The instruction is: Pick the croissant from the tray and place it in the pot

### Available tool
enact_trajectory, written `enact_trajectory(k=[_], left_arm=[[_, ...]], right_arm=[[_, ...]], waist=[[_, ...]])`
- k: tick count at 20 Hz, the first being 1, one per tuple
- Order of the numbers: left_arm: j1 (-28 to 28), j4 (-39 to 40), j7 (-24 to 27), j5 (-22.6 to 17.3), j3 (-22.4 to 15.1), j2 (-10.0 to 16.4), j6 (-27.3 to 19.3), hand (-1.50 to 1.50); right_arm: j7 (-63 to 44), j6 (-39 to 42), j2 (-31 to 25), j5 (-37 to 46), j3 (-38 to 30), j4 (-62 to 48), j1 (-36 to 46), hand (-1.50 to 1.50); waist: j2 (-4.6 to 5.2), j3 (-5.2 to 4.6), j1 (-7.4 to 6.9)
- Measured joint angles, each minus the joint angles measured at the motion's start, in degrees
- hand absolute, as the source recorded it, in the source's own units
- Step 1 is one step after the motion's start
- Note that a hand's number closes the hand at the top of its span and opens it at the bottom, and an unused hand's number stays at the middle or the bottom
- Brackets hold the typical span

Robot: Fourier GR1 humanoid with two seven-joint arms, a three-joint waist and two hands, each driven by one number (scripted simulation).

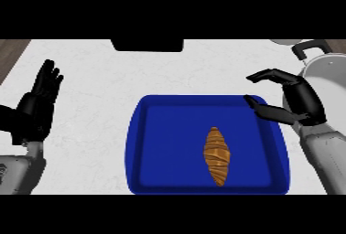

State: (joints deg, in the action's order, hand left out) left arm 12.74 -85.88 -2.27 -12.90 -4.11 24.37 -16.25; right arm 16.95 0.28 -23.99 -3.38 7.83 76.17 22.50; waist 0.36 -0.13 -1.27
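By the tray's [169,137] right corner, the right robot hand [297,98] hangs spread, empty. Next: descend and close round the croissant [217,155].

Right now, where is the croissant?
In the head view the croissant lies in the blue tray, right of its centre and toward the near edge, untouched, with the right hand at the tray's far right corner.
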Motion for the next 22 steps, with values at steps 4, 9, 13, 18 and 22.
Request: enact_trajectory(k=[4, 9, 13, 18, 22], left_arm=[[-1.3, -3.2, -3.1, -1.4, -0.1, -1.7, -0.4, 0.00], [-1.2, -4.7, -6.2, -1.9, 1.2, -2.6, -0.3, 0.00], [-1.4, -6.4, -8.1, -1.4, 1.5, -2.8, -1.1, 0.00], [-1.3, -6.6, -8.7, -1.3, 1.8, -2.5, -0.6, 0.00], [-1.6, -6.5, -8.5, -1.5, 2.0, -2.6, 0.2, 0.00]], right_arm=[[14.1, 1.6, 1.2, 1.2, -1.4, -8.7, -2.5, -1.50], [20.6, 6.9, -1.0, 2.1, -2.4, -10.3, -2.1, -1.50], [13.1, 12.1, -5.2, 3.6, 0.3, -3.8, -1.4, -1.50], [3.0, 18.4, -9.5, 8.3, 6.6, 1.9, 0.9, -1.50], [-6.3, 21.7, -10.4, 13.0, 12.7, 7.9, 2.3, -1.50]], waist=[[-0.05, 0.18, 0.14], [-0.28, 0.16, 0.82], [-0.59, 0.09, 1.39], [-0.67, 0.01, 1.34], [-0.74, -0.02, 1.42]])
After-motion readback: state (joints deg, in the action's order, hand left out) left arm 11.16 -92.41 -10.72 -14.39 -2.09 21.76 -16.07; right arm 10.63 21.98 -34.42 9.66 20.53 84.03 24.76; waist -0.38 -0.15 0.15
